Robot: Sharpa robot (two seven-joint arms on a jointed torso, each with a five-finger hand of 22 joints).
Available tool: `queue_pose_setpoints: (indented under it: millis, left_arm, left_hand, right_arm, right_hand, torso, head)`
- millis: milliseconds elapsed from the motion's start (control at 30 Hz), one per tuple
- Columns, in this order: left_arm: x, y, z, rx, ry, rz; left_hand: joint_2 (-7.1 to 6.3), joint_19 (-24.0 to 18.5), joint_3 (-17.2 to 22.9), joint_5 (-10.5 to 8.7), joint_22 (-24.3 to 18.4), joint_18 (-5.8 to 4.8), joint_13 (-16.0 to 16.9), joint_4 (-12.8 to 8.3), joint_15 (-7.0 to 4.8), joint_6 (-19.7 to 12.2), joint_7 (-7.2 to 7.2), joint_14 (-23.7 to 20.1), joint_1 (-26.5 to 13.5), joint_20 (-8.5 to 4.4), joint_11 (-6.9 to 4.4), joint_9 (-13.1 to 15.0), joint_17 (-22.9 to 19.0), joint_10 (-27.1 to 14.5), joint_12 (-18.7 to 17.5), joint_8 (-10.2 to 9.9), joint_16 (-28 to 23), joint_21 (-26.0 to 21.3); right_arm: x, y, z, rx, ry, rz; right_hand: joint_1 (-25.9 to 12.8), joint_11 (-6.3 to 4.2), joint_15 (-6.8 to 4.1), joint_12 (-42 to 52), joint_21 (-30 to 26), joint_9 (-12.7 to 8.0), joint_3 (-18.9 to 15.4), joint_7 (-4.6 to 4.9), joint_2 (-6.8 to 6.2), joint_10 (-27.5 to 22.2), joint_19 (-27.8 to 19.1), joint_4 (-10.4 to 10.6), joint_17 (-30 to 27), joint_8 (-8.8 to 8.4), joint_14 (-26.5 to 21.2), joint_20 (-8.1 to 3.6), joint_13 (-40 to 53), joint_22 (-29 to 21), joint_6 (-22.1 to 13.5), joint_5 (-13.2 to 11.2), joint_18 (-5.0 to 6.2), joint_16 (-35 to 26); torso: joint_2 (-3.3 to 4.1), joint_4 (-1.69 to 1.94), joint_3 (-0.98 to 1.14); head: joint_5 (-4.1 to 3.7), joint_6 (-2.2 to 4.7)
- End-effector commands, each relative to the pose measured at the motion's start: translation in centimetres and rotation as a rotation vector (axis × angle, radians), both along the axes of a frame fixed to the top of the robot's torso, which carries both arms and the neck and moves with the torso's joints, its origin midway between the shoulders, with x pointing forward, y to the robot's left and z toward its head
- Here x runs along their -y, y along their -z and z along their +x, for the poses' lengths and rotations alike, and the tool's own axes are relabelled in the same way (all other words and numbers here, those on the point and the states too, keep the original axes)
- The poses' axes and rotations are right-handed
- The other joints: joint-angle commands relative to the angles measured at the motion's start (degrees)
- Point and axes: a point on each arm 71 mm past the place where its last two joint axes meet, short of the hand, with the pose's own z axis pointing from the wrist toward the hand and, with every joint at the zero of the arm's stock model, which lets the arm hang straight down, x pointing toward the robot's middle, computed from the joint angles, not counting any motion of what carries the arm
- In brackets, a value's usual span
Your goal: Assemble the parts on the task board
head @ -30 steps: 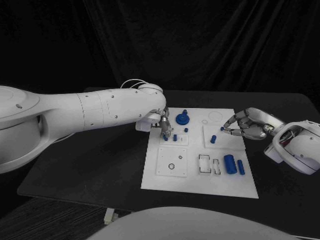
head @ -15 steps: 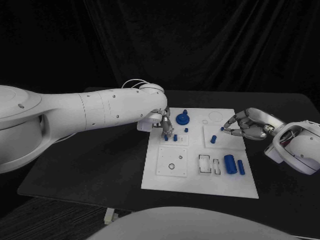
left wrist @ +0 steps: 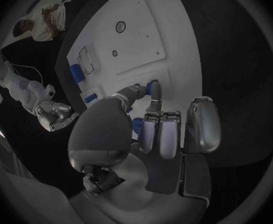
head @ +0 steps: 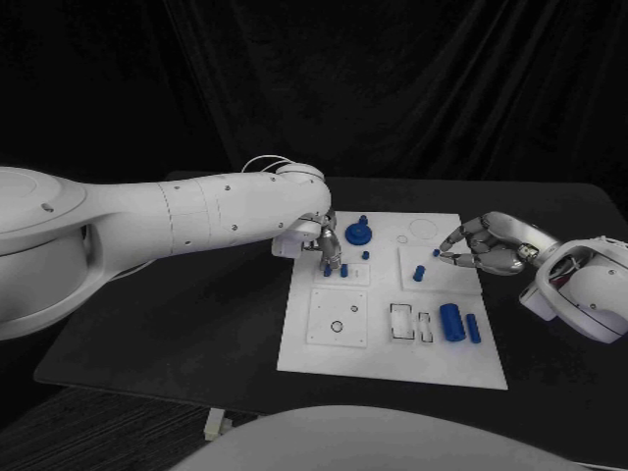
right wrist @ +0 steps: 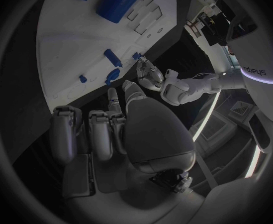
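Parts not yet assembled lie nearest on the flat white rectangular task board (head: 385,363): a fat blue cylinder (head: 451,321) and a slim blue rod (head: 473,328) rest side by side at its right edge, beside open slots, probably parked for later. Farther back, the silver left hand (head: 323,245) pinches a small blue peg (left wrist: 151,88) upright between fingertips against the board's left block, seemingly to seat it. The silver right hand (head: 491,245) hovers by the far right edge, fingers loosely curled and holding nothing, apparently waiting.
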Motion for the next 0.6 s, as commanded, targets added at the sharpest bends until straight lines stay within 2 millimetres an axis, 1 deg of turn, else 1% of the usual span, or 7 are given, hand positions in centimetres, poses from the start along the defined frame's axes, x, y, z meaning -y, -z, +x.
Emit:
queue_pose_setpoints:
  millis: [33, 100, 333, 600]
  left_arm:
    - [0.06, 0.55, -0.35, -0.029, -0.016, 0.019]
    - [0.03, 0.56, -0.31, -0.029, -0.018, 0.020]
    - [-0.11, 0.57, -0.26, -0.027, -0.022, 0.020]
    - [-0.29, 0.51, -0.42, -0.018, -0.030, 0.011]
  left_hand:
    - [0.55, -0.04, 5.61, -0.87, 5.66, 0.82, 12.69, -5.92, -0.37, 0.31, -0.70, 5.43, -0.39, -0.14, -0.42, 0.11, 12.99, 4.61, -0.20, 0.10, -0.20, -0.22]
    - [0.76, -0.04, 5.53, -1.33, 5.69, 0.82, 12.68, -5.81, -0.40, 0.37, -0.74, 5.43, -0.49, -0.14, -0.48, 0.19, 12.98, 4.61, -0.22, 0.19, -0.22, -0.24]
    - [1.07, -0.06, 5.63, -1.30, 5.68, 0.83, 12.60, -5.72, -0.44, 0.37, -0.75, 5.41, -0.53, -0.16, -0.55, 0.25, 12.92, 4.56, -0.33, 0.25, -0.31, -0.31]
    - [1.36, -0.06, 6.29, 0.77, 5.75, 0.85, 12.46, -5.67, -0.56, 0.23, -0.89, 5.41, -1.48, -0.27, -0.68, 1.13, 12.90, 4.48, -0.55, 0.94, -0.35, -0.46]
  right_arm:
    - [0.06, 0.16, -0.07, -0.012, 0.009, -0.008]
    - [0.07, 0.16, -0.08, -0.012, 0.009, -0.008]
    - [0.09, 0.15, -0.09, -0.012, 0.010, -0.008]
    - [0.09, 0.15, -0.10, -0.012, 0.010, -0.008]
  right_hand:
    - [0.68, 0.23, 0.37, -0.16, -0.26, -0.09, 0.05, 0.06, -0.02, 5.97, 2.01, -0.25, 15.10, -0.19, 6.07, 0.27, 14.92, 12.91, 0.20, 0.28, 0.25, 0.15]
    - [0.68, 0.23, 0.37, -0.16, -0.26, -0.09, 0.05, 0.06, -0.02, 5.97, 2.01, -0.25, 15.10, -0.19, 6.07, 0.27, 14.92, 12.91, 0.20, 0.28, 0.25, 0.15]
    - [0.68, 0.23, 0.37, -0.16, -0.26, -0.09, 0.05, 0.06, -0.02, 5.97, 2.01, -0.25, 15.10, -0.19, 6.07, 0.27, 14.92, 12.91, 0.20, 0.28, 0.25, 0.15]
    - [0.85, 0.23, 0.37, -0.16, -0.27, -0.10, 0.14, 0.08, -0.03, 5.97, 2.01, -0.40, 15.10, -0.20, 6.07, 0.27, 14.92, 12.90, 0.23, 0.33, 0.26, 0.15]
  torso:
    - [-0.04, -0.04, 0.01]
    - [-0.02, -0.03, 0.02]
    - [0.02, 0.01, 0.01]
    - [0.02, 0.01, 0.01]
  head:
    - [0.02, 0.01]
    - [-0.02, 0.01]
    - [0.01, 0.01]
    - [0.12, 0.01]
